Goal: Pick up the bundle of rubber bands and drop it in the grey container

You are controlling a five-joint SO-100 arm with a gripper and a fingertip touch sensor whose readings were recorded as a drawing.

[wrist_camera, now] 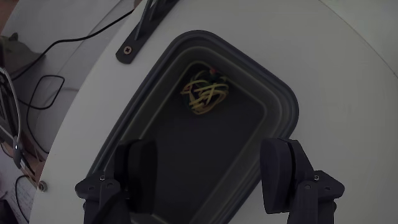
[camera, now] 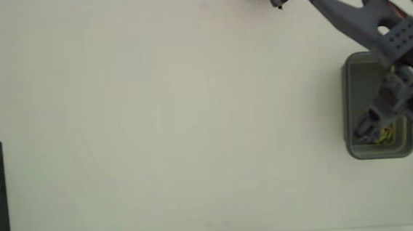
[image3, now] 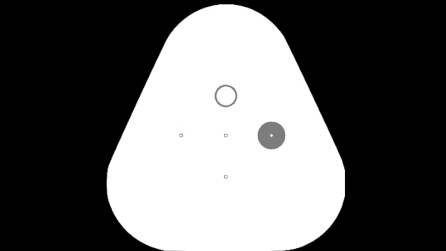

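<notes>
The bundle of rubber bands [wrist_camera: 206, 93] lies loose on the floor of the grey container [wrist_camera: 281, 106], toward its far end in the wrist view. The pincer [wrist_camera: 211, 165] hangs released and empty above the container, seemingly because the drop is done.
</notes>
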